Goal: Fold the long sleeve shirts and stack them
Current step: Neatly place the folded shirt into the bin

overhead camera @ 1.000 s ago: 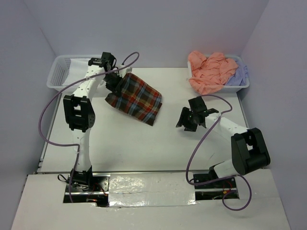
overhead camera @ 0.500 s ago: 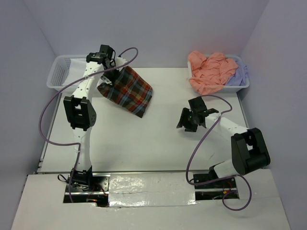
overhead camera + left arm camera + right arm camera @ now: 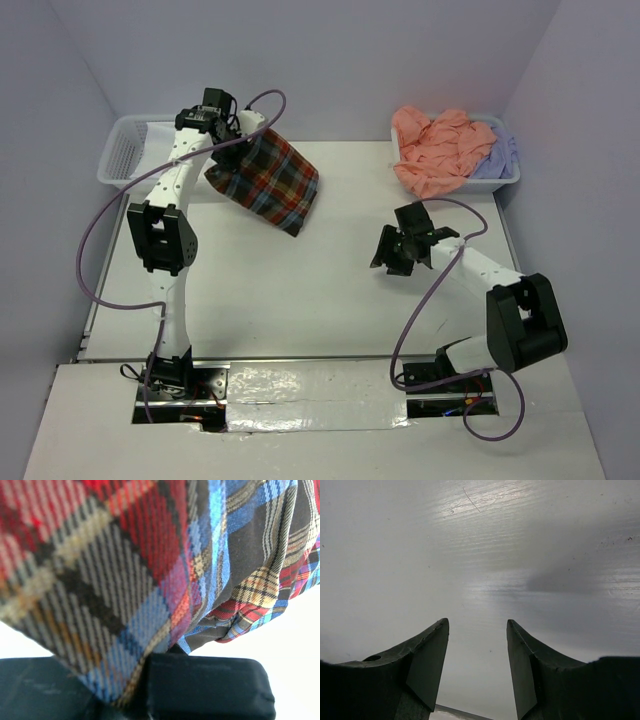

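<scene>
The left jaws are clamped on a bunched edge of the plaid shirt (image 3: 125,555). Over the last second they have lifted it and swung it back and leftward, so it now hangs from them near the left basket (image 3: 122,160). The right jaws stand open on nothing, low over the bare desk (image 3: 300,290) and hardly shifted. The plaid shirt seems headed for stacking, while the salmon-pink shirt (image 3: 435,148) and lavender shirt (image 3: 498,158) lie crumpled in the right basket (image 3: 512,180), so most folding remains.
</scene>
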Tool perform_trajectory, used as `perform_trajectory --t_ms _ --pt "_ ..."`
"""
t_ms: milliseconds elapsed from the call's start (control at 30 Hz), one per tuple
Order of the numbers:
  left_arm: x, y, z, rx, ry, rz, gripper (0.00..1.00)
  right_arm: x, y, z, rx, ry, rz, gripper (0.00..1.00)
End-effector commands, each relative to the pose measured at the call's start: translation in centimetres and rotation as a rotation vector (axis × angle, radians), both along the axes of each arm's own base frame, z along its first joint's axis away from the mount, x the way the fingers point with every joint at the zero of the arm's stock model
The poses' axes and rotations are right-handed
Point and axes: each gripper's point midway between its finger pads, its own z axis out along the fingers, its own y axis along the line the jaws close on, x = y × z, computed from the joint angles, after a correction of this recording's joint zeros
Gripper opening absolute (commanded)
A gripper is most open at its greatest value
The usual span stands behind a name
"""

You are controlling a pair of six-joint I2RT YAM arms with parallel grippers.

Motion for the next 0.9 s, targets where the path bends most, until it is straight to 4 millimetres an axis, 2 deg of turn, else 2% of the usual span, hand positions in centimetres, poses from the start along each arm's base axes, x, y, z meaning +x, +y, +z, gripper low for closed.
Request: perform_trajectory --t_ms 0,100,167,300,367,467,567,600,667,700,767,833,867 --pt "1.3 -0.7 5.4 -0.081 -0.156 0.002 0.0 -0.1 -0.5 0.7 -0.018 -0.027 -0.004 0.57" --pt "1.4 -1.6 5.8 -0.135 -0.167 0.001 0.0 -0.1 -0.6 0.8 -0.019 -0.027 -0.008 0.57" --pt "1.3 -1.7 5.3 -0.138 -0.157 0.001 0.0 -0.1 -0.6 0.9 -0.026 -0.03 -0.007 0.57" --pt "1.7 -0.7 4.2 -0.083 -0.145 0.008 0.0 0.0 -0.8 1.2 -0.032 -0.039 -0.004 0.57" --pt "2.0 -0.1 4.6 -0.058 -0.162 0.021 0.0 -0.1 -0.8 1.1 -0.035 -0.036 -0.005 0.57" --pt "2.6 0.5 6.3 -0.088 -0.209 0.053 0.0 -0.1 -0.8 1.0 -0.031 -0.03 -0.006 0.57" --pt "3.0 1.1 8.4 -0.2 -0.248 0.092 0.0 -0.1 -0.7 1.0 -0.03 -0.028 -0.006 0.56" --pt "3.2 2.1 8.8 -0.225 -0.255 0.119 0.0 -0.1 -0.8 0.9 -0.032 -0.026 -0.006 0.56" --pt "3.5 3.0 9.5 -0.28 -0.271 0.142 0.0 -0.1 -0.8 1.1 -0.034 -0.028 -0.004 0.56" --pt "3.5 2.7 9.8 -0.299 -0.279 0.137 0.0 0.0 -0.8 1.1 -0.037 -0.028 -0.006 0.56" --pt "3.9 5.2 11.0 -0.352 -0.308 0.161 0.0 -0.1 -0.9 1.2 -0.043 -0.027 -0.002 0.56" --pt "4.1 6.4 12.7 -0.412 -0.341 0.175 0.0 -0.1 -1.0 1.3 -0.048 -0.024 -0.002 0.56" --pt "4.4 8.3 13.7 -0.429 -0.381 0.203 0.0 -0.1 -1.0 1.4 -0.05 -0.026 0.0 0.56"
